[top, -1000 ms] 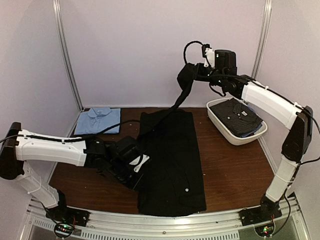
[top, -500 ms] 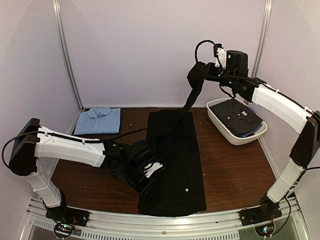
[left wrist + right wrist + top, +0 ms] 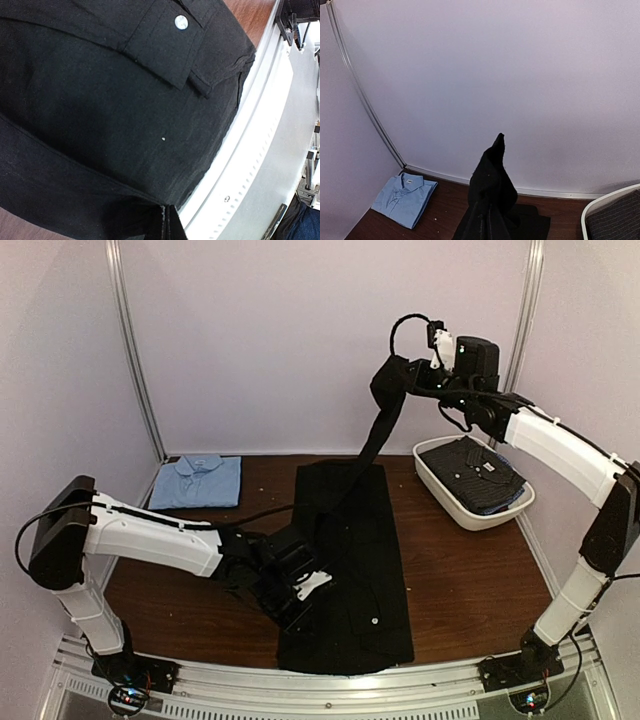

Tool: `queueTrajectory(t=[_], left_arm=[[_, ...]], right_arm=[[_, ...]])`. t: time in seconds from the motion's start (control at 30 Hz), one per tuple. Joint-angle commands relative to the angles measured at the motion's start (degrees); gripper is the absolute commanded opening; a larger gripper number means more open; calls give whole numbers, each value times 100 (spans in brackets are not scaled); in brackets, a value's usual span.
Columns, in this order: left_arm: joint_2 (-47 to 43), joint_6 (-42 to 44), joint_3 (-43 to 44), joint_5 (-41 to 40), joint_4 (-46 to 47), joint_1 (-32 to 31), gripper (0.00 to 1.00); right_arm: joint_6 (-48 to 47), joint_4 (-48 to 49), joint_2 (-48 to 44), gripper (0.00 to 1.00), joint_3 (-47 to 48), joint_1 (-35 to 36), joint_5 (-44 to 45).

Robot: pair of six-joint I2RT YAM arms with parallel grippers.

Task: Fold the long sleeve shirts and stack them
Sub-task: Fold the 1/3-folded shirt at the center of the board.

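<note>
The plain black shirt (image 3: 355, 560) lies lengthwise down the middle of the table, with pale buttons showing. My right gripper (image 3: 405, 380) is shut on its sleeve (image 3: 378, 430) and holds it high above the table's back edge; the sleeve hangs taut to the shirt. In the right wrist view the sleeve's end (image 3: 492, 182) sticks up from the shut fingers. My left gripper (image 3: 300, 590) is shut on the shirt's left edge near the hem; the left wrist view shows cloth (image 3: 100, 100) pinched at the fingertips (image 3: 168, 227). The folded light blue shirt (image 3: 197, 481) lies at the back left.
A white oval tub (image 3: 470, 508) at the right holds dark, pale-dotted shirts (image 3: 478, 473). The metal rail (image 3: 330, 685) runs along the table's near edge, close to the black shirt's hem. Walls enclose the back and sides.
My right gripper has lifted the sleeve higher and to the right. My left gripper has slid right along the shirt's near left edge, folding that edge inward.
</note>
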Motion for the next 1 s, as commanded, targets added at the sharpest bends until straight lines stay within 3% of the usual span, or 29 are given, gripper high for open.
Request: queueTrajectory(t=[0.0, 0.27, 0.63, 0.7, 0.77, 0.87, 0.97], left_arm=[[102, 148, 137, 216, 224, -45, 0], [217, 223, 152, 299, 272, -45, 0], [286, 348, 165, 521, 287, -44, 2], [280, 348, 187, 592, 288, -45, 9], [209, 320, 242, 605, 275, -43, 27], [98, 279, 419, 555, 224, -36, 44], [58, 298, 746, 572, 86, 26, 51]], right_arm=[[-120, 257, -134, 1, 316, -44, -265], [-200, 255, -120, 1, 341, -42, -350], [-356, 536, -509, 1, -418, -42, -299], [-317, 694, -677, 1, -723, -47, -329], [-251, 850, -871, 1, -1087, -42, -389], [-69, 1164, -1237, 2, -1692, -44, -553], [121, 1475, -1552, 3, -2213, -45, -722]])
